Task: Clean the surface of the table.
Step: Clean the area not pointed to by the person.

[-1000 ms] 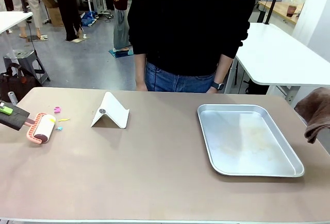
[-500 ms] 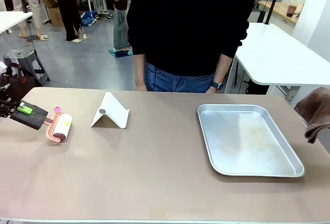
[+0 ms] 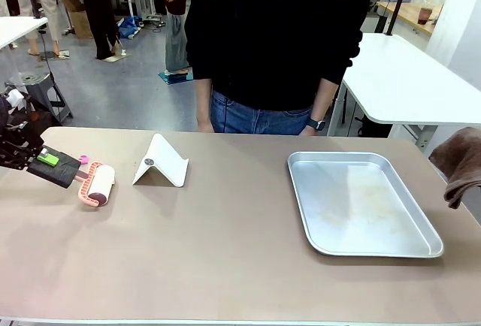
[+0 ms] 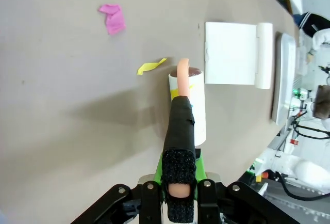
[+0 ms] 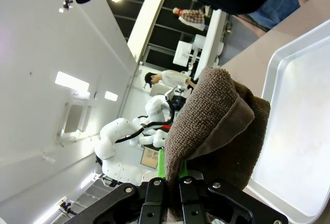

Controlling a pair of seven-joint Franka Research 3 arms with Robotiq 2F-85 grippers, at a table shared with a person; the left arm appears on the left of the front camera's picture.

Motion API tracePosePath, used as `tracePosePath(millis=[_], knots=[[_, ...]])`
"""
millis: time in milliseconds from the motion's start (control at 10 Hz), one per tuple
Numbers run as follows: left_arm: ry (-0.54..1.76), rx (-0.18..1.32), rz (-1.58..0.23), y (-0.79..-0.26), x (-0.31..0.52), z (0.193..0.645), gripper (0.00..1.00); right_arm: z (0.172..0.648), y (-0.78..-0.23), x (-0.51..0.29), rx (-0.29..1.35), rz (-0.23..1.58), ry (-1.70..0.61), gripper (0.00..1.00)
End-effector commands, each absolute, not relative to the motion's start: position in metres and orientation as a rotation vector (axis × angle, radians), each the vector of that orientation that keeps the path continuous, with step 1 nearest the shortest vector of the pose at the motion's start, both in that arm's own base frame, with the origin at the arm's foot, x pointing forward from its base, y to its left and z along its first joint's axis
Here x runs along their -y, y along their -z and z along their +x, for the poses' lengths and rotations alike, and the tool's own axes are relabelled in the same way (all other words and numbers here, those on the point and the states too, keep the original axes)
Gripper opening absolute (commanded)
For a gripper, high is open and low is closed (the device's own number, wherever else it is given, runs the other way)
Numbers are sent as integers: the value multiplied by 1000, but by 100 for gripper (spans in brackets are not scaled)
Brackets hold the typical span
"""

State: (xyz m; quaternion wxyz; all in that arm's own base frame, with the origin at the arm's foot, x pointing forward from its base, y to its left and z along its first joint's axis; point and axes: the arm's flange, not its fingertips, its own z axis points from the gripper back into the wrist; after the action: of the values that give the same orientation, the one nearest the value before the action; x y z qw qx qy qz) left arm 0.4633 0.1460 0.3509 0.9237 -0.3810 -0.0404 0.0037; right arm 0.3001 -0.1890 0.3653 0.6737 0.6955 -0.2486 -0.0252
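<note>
The left arm comes in low from the left side of the table (image 3: 225,258). It reaches sideways over the table's left end. The left gripper (image 3: 48,162) slants down and points toward the middle. Its jaws are squeezed tight on the pink handle of a lint roller (image 3: 98,183). The pink stem sticks out past the fingers, and the white roll looks to be touching the table top. There is a bit of yellow on the roll.

A yellow paper scrap (image 4: 151,66) lies just beside the end of the roll. A pink paper scrap (image 4: 112,18) lies a little farther off. A white folded stand (image 3: 161,162) stands near the roller, toward the middle of the table. A silver metal tray (image 3: 361,204) lies on the right half, well apart from the roller.

The right gripper (image 5: 169,182) is off at the right edge of the table, beside the tray. Its jaws are pinched shut on a brown cloth (image 5: 216,123). The cloth hangs in folds.

A person (image 3: 278,48) in a black top and jeans stands at the far side of the table, arms down.
</note>
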Motion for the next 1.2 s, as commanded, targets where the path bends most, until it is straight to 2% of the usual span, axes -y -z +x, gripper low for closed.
tracePosePath(millis=[0, 500, 1100], knots=[[18, 138, -810, -345, -150, 462, 23, 297, -370, 190, 567, 1566, 47, 7], [22, 342, -918, -411, -202, 442, 23, 297, -370, 190, 567, 1566, 47, 7], [-152, 372, -835, -398, -285, 428, 23, 297, -370, 190, 567, 1566, 47, 7]])
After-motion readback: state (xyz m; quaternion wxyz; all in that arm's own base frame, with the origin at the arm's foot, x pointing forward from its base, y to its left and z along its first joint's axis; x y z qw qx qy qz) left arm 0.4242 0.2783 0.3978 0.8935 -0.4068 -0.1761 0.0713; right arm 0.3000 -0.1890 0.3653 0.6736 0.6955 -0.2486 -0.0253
